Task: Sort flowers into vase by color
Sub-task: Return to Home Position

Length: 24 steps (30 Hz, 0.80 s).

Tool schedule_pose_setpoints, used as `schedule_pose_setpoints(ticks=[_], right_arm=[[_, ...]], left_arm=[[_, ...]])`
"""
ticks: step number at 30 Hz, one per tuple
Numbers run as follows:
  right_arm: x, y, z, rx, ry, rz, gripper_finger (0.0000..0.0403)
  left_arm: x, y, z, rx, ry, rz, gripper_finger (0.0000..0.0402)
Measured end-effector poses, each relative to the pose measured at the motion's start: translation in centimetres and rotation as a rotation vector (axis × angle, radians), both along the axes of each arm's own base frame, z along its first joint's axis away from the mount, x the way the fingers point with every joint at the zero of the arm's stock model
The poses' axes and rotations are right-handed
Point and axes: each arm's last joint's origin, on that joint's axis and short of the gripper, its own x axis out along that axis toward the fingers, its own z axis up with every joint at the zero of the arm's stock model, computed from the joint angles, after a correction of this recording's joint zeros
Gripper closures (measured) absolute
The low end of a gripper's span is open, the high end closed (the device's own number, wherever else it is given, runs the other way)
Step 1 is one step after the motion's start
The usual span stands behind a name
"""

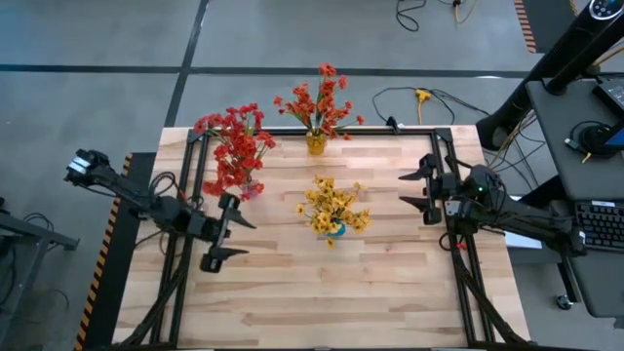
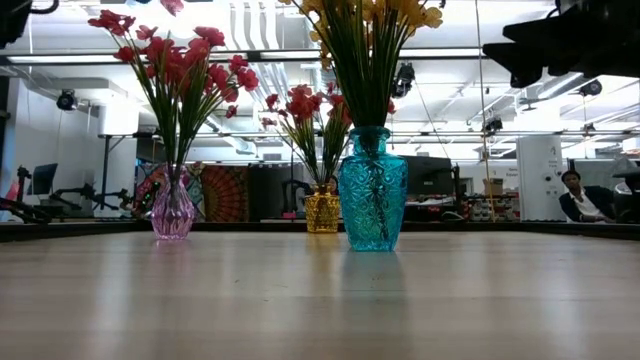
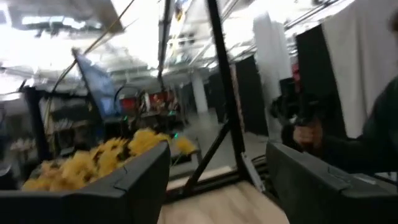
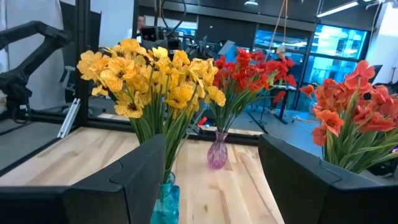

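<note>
Left of the blue vase (image 1: 334,230), the left gripper (image 1: 232,234) hangs over the table (image 1: 341,292), its fingers spread wide and holding nothing. Behind and to the left of the blue vase, a pink vase (image 1: 252,190) carries the red flowers (image 1: 234,146). Directly behind the blue vase, a yellow vase (image 1: 316,144) carries the orange flowers (image 1: 317,102). The blue vase itself holds the yellow flowers (image 1: 331,203). Right of the blue vase, the right gripper (image 1: 417,190) is likewise spread wide and empty. No loose sprig shows anywhere on the table, so the sorting appears complete — each colour has its own vase — and only parking both arms seems left.
</note>
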Motion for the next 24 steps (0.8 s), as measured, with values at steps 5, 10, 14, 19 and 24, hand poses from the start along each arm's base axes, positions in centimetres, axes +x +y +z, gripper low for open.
schedule_pose_setpoints(ticks=[5,10,14,19,24], right_arm=[[0.0,0.0,0.0,0.008,0.0,-0.007,0.0152],[0.0,0.0,-0.1,0.022,0.01,-0.006,0.0151],[0.0,0.0,-0.1,0.029,0.012,-0.005,0.0151],[0.0,0.0,-0.2,0.032,0.015,-0.005,0.0151],[0.1,-0.1,-0.4,0.045,0.043,-0.005,0.0152]], left_arm=[[0.9,1.2,0.5,-0.046,0.106,0.121,0.0155],[-0.8,2.2,4.2,0.017,0.191,0.137,0.0155],[-2.7,2.6,5.6,0.064,0.184,0.042,0.0155],[-3.2,2.6,2.5,0.085,0.103,-0.018,0.0155],[-4.0,1.7,0.4,0.189,0.094,-0.398,0.0155]])
